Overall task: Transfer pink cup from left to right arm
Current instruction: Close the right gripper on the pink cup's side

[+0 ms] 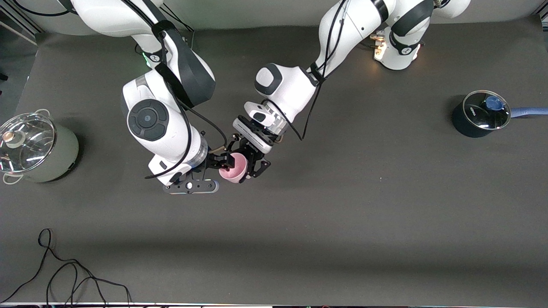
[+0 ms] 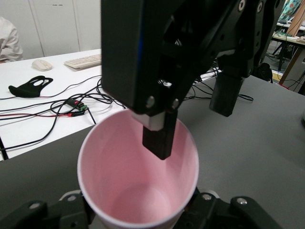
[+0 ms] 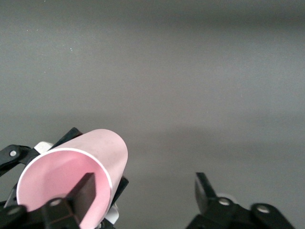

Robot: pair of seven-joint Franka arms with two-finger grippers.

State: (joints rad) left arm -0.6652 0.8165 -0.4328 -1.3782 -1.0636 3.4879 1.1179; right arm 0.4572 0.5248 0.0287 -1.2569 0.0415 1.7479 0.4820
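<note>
The pink cup [image 1: 234,169] is held up over the middle of the table, its mouth turned toward the right arm. My left gripper [image 1: 245,164] is shut on the cup's lower body; in the left wrist view [image 2: 138,215] its fingers [image 2: 228,210] flank the cup [image 2: 119,181]. My right gripper [image 1: 220,162] is open and straddles the cup's rim wall. In the right wrist view [image 3: 145,191], one finger [image 3: 87,191] is inside the cup's mouth [image 3: 57,176] and the other stands well outside. The left wrist view shows the same right gripper [image 2: 193,124].
A grey-green pot with a glass lid [image 1: 38,147] stands at the right arm's end of the table. A dark blue saucepan with a glass lid [image 1: 479,113] stands at the left arm's end. A black cable [image 1: 64,273] lies near the front edge.
</note>
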